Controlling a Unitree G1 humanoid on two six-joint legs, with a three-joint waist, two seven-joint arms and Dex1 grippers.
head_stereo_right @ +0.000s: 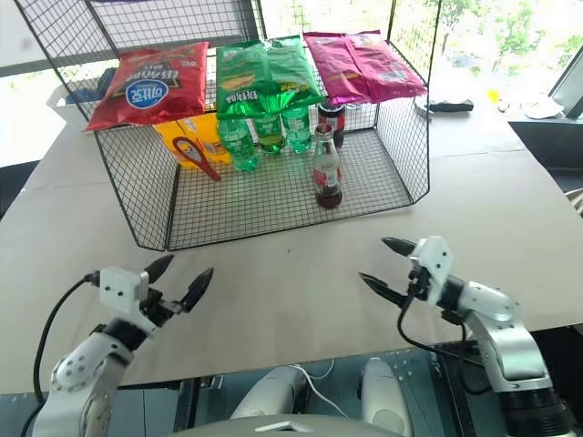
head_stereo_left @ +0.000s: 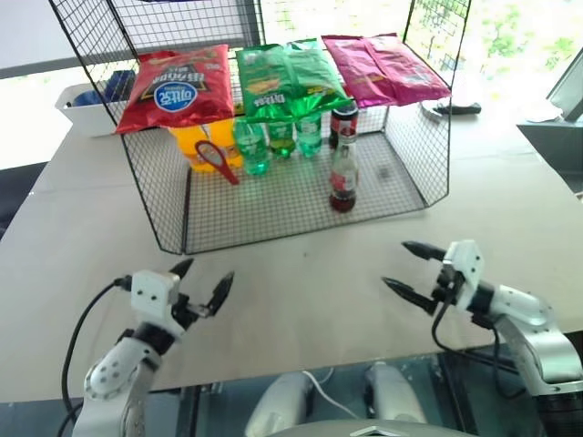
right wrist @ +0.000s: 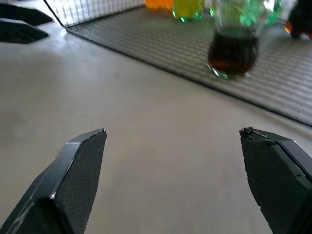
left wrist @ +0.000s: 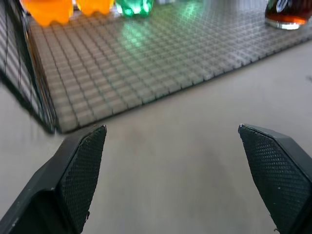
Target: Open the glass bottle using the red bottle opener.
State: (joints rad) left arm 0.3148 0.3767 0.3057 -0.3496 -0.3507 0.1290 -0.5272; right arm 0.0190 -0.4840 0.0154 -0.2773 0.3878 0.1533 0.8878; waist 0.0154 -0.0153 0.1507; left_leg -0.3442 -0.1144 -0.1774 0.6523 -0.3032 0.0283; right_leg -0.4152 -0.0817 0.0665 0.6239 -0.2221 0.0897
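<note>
The glass bottle [head_stereo_left: 343,177] with dark drink, red label and red cap stands upright on the floor of the wire basket [head_stereo_left: 273,205], towards its right front; its base also shows as the glass bottle [right wrist: 233,57]. The red bottle opener [head_stereo_left: 216,161] leans against the orange bottles at the basket's left. My left gripper [head_stereo_left: 204,284] hovers open over the table in front of the basket's left corner. My right gripper [head_stereo_left: 405,267] is open too, in front of the basket's right side, pointing left. Both hold nothing.
Green plastic bottles [head_stereo_left: 278,137], orange bottles [head_stereo_left: 193,146] and a dark short bottle [head_stereo_left: 343,123] stand at the basket's back. Crisp bags [head_stereo_left: 282,77] lie on its upper shelf. A white bin [head_stereo_left: 91,107] sits behind on the left. The table's front edge lies just below the grippers.
</note>
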